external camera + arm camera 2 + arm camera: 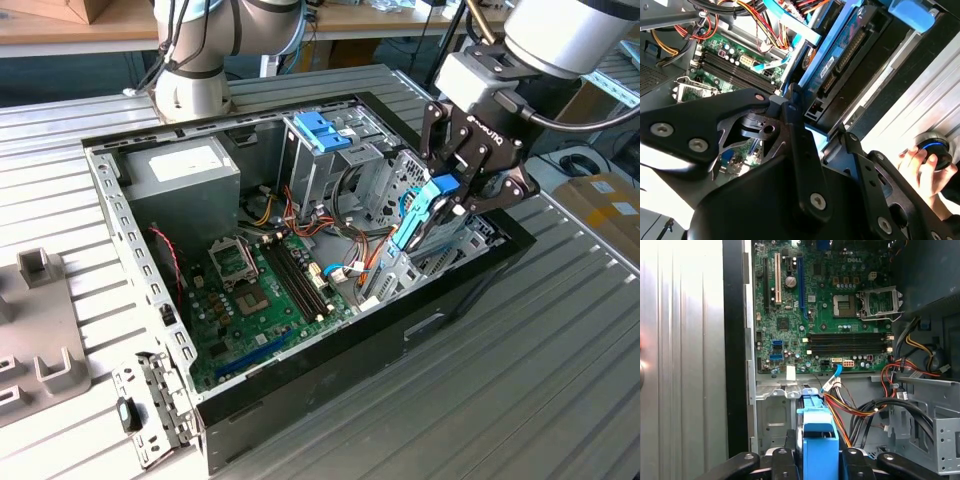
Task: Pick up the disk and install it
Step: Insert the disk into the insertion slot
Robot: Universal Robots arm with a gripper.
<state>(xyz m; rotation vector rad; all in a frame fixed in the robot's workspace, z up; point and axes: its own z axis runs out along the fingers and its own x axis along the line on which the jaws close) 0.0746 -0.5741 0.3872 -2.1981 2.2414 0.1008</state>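
Exterior view: the claw [452,190] grips the disk [420,215] by its light-blue rail, tilted on edge over the drive bay at the open computer case's [300,390] wall nearest the exterior view's right. Cables [340,240] crowd the bay's inner side; the ribbed table [520,360] lies open beyond the case. The arm reaches down from above.

Silver-grey tubular arm [570,35], black cable, black linkage-style end effector [455,195] with silver screw heads and white lettering.
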